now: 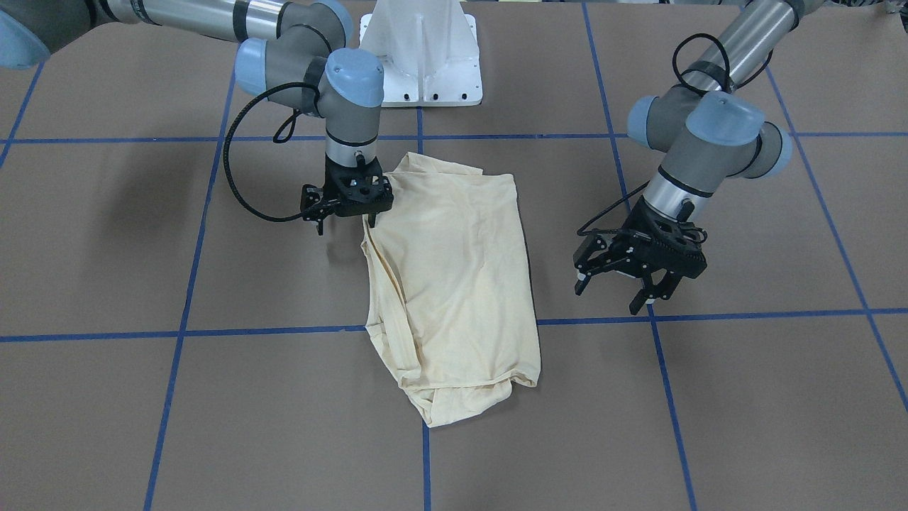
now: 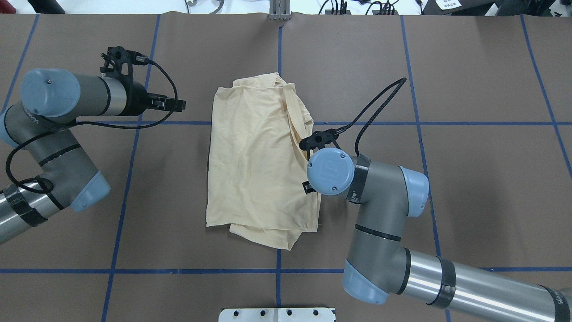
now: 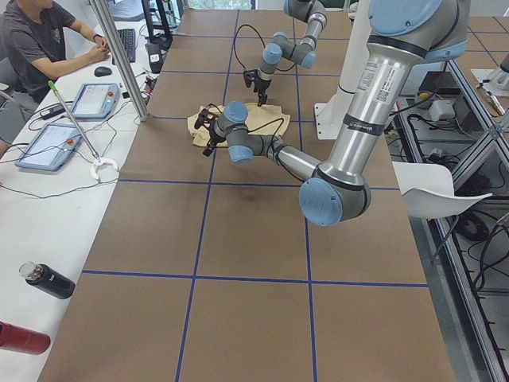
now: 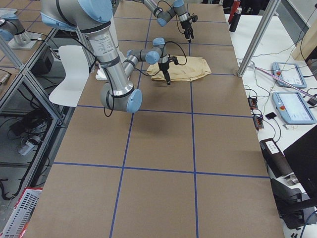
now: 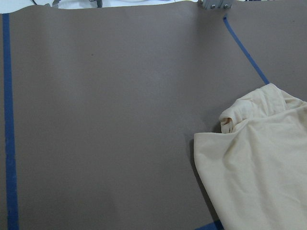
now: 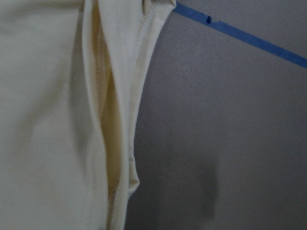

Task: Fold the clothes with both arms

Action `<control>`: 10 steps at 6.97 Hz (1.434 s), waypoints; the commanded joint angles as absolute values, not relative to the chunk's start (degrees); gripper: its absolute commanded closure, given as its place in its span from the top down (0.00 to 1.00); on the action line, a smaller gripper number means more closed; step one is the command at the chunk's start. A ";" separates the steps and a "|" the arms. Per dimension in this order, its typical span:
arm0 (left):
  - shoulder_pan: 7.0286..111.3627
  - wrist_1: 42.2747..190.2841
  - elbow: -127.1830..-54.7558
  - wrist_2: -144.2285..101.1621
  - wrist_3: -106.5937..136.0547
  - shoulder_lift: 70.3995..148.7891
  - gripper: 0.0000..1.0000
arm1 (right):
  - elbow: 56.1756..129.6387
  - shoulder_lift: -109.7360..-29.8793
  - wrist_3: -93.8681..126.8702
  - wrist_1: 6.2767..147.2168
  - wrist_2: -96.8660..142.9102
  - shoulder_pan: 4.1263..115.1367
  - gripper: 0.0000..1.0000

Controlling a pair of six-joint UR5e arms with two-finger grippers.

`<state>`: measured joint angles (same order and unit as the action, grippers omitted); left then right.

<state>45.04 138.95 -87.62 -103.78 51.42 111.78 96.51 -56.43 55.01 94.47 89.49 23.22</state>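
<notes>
The pale cream-yellow shirt lies folded into a rough rectangle at the table's middle, with its print hidden. My right gripper hangs low over the shirt's long edge on the robot's right, fingers apart and holding nothing. In the overhead view its wrist cap hides it. The right wrist view shows that layered hem close up. My left gripper is open and empty, off the shirt's other side with bare table between; it also shows in the overhead view. The left wrist view shows a shirt corner.
The white pedestal base stands at the robot's side of the table. Blue tape lines grid the brown surface. In the exterior left view, a bench with tablets, a metal post and a seated person border the table.
</notes>
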 commanded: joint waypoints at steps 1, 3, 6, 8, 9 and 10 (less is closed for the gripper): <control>45.00 138.96 -87.63 -103.71 51.50 111.80 1.00 | 98.34 -58.27 54.67 94.57 89.56 23.73 1.00; 45.00 138.96 -87.63 -103.71 51.42 111.80 1.00 | 98.09 -55.57 54.23 94.22 89.91 25.65 1.00; 45.00 138.95 -86.67 -103.71 51.15 111.80 1.00 | 85.94 -47.57 53.70 85.68 88.16 28.73 1.00; 45.00 138.96 -86.31 -103.71 50.98 111.88 1.00 | 77.37 -44.14 53.26 78.05 88.15 30.66 1.00; 44.91 138.96 -86.31 -103.71 50.98 111.97 1.00 | 75.86 -43.25 53.26 77.96 88.15 31.20 1.00; 44.91 138.96 -85.53 -103.71 50.98 112.84 1.00 | 74.81 -43.16 52.83 77.87 88.24 31.64 1.00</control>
<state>44.94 138.95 -86.13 -103.71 50.99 112.17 76.63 -43.80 53.19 78.33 88.18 31.00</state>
